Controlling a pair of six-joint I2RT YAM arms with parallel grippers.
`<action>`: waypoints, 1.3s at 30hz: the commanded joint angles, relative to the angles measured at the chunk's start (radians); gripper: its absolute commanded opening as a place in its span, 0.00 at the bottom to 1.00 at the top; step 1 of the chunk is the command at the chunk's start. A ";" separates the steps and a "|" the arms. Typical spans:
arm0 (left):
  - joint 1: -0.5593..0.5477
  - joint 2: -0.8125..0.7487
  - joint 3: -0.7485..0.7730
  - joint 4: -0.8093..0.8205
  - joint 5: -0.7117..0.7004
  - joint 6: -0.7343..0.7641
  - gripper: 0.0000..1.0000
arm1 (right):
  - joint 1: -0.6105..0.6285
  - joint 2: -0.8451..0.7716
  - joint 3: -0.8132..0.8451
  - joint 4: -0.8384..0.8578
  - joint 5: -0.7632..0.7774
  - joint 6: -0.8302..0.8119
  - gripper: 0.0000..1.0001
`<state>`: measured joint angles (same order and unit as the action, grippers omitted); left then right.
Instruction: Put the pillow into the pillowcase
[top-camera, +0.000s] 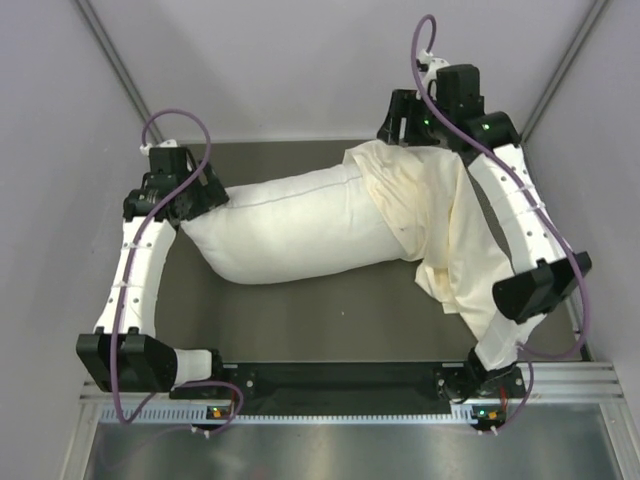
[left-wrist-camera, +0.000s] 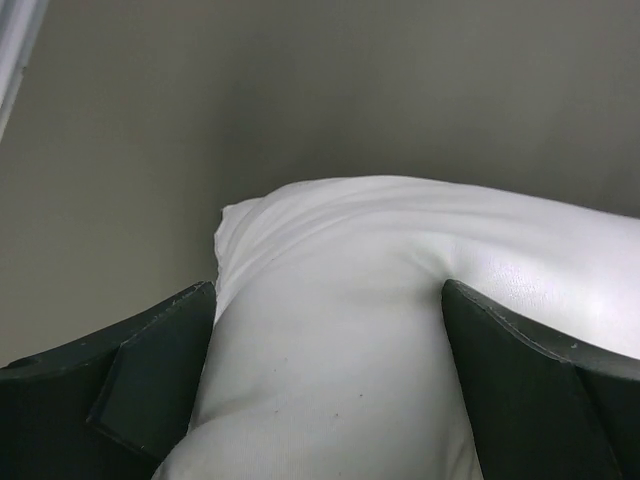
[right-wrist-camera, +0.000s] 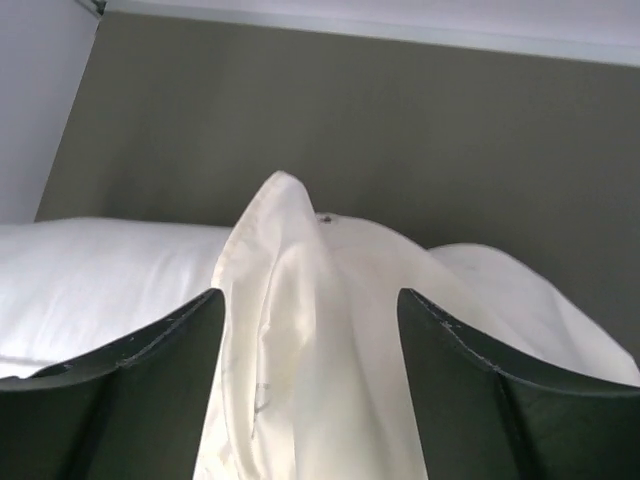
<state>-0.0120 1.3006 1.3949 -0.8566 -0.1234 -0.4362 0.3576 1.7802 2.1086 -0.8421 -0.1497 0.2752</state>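
The plump white pillow (top-camera: 290, 228) lies across the dark table, and its right end is inside the mouth of the cream pillowcase (top-camera: 440, 215). The rest of the wrinkled pillowcase trails toward the near right, by the right arm. My left gripper (top-camera: 208, 203) is at the pillow's left end, jaws wide open, with the pillow (left-wrist-camera: 340, 250) bulging between the fingers of that gripper (left-wrist-camera: 328, 292). My right gripper (top-camera: 402, 133) is at the far edge of the pillowcase. In the right wrist view it (right-wrist-camera: 310, 297) stands open around a raised fold of pillowcase (right-wrist-camera: 300, 340), with the pillow (right-wrist-camera: 100, 270) at left.
The dark olive table mat (top-camera: 300, 310) is bounded by grey walls at the left, back and right. A metal rail (top-camera: 340, 400) with the arm bases runs along the near edge. The right arm's forearm (top-camera: 525, 225) lies beside the trailing cloth.
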 joint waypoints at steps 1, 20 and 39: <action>0.004 0.008 -0.048 0.117 0.037 -0.032 0.99 | 0.004 -0.242 -0.125 0.070 -0.036 -0.033 0.71; 0.004 0.203 -0.010 0.237 0.119 -0.108 0.99 | 0.313 -0.656 -0.970 0.250 0.574 -0.017 0.60; 0.004 0.147 0.010 0.202 0.119 -0.096 0.99 | 0.383 -0.452 -0.972 0.400 0.788 -0.057 0.59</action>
<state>0.0021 1.4708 1.3914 -0.5926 -0.0486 -0.5266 0.6998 1.3392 1.1252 -0.4946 0.5926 0.2207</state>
